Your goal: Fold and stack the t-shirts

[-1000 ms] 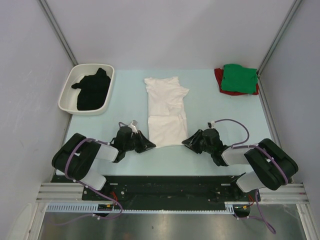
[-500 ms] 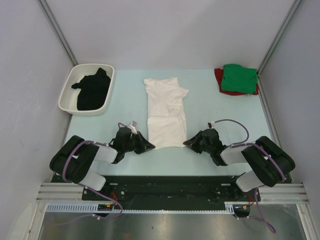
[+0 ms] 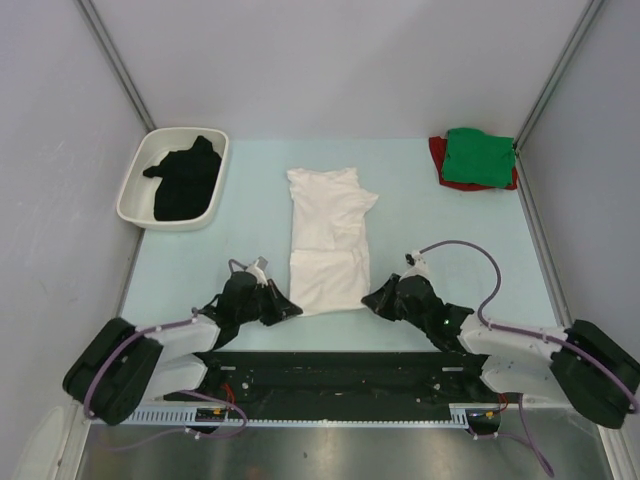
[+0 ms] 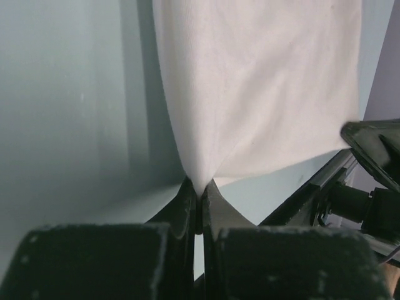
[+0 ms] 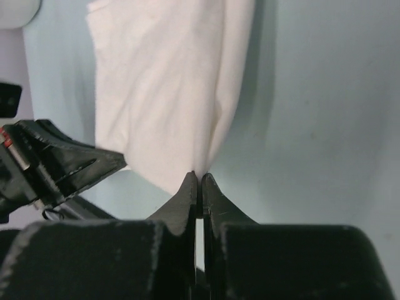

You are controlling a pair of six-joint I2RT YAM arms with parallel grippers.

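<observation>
The white t-shirt [image 3: 328,228] lies folded lengthwise in the middle of the table, its hem toward me. My left gripper [image 3: 296,308] is shut on its near left corner [image 4: 201,175]. My right gripper [image 3: 366,299] is shut on its near right corner [image 5: 199,164]. Both corners are lifted a little off the table. The green t-shirt [image 3: 477,156] lies folded on the red t-shirt [image 3: 436,157] at the far right corner. The black t-shirt [image 3: 186,180] lies crumpled in the white tray [image 3: 131,196] at the far left.
Grey walls close in the table [image 3: 430,220] on the left, right and back. The black base rail [image 3: 340,370] runs along the near edge just in front of the white shirt's hem.
Both arms have drawn back toward the near edge with the hem corners held. The white shirt has slid a little toward me and its near part has stretched out.
</observation>
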